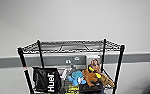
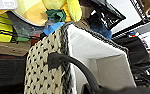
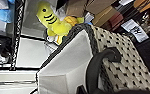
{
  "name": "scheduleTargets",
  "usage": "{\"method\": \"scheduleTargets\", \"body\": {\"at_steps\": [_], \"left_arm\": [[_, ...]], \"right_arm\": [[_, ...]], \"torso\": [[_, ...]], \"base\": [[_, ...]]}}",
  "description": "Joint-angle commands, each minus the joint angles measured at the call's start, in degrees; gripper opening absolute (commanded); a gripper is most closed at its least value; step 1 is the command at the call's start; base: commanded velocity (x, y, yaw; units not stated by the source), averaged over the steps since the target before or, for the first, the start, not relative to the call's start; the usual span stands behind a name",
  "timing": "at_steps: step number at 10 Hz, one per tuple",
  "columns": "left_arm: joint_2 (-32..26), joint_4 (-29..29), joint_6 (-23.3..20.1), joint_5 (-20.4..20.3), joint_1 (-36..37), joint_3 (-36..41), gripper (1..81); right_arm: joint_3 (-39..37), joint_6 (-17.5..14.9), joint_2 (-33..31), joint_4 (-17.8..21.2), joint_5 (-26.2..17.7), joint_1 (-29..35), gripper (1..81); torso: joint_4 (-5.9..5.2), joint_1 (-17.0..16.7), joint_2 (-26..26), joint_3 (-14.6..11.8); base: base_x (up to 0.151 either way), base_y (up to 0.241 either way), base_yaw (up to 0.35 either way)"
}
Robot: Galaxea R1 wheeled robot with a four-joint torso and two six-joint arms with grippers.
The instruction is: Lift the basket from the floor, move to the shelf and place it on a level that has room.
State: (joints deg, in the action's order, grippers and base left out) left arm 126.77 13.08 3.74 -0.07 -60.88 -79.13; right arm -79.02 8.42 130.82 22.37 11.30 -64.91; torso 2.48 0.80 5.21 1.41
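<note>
Head view: the shelf (image 1: 71, 67), a black wire rack, stands against a pale grey wall, its top level (image 1: 71, 46) a flat grid above a tier of plush toys (image 1: 91, 75) and a black Huel bag (image 1: 46, 79). Left wrist view: the basket (image 2: 41, 72), checkered weave, white lining, dark rim and loop handle (image 2: 66, 61), sits close before the rack's cluttered tiers. Right wrist view: the basket's other handle (image 3: 101, 62) arches near a yellow plush (image 3: 51, 21). I cannot tell how either arm's jaws stand.

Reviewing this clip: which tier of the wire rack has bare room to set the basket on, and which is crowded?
The shelf's top tier, bordered by the four posts and the grey wall behind, is bare. The tier below is crowded: black Huel bag on the left, blue plush and orange plush toward the right. The basket appears beside lower clutter.
</note>
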Motion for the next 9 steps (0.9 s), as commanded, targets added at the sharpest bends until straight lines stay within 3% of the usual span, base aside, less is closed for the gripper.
{"method": "scheduleTargets", "body": {"at_steps": [1,9], "left_arm": [[-5.8,-1.0,-0.4,-0.7,6.7,9.3,1.0],[-15.8,-2.4,-0.1,-1.1,12.1,25.5,1.0]], "right_arm": [[8.8,0.4,-5.5,-1.7,-1.6,7.2,1.0],[23.0,0.5,-13.9,-1.6,-1.6,13.8,1.0]], "torso": [[0.0,0.0,0.0,0.0],[0.0,0.0,0.0,0.0]], "base": [[0.0,0.0,0.0],[0.0,0.0,0.0]]}}
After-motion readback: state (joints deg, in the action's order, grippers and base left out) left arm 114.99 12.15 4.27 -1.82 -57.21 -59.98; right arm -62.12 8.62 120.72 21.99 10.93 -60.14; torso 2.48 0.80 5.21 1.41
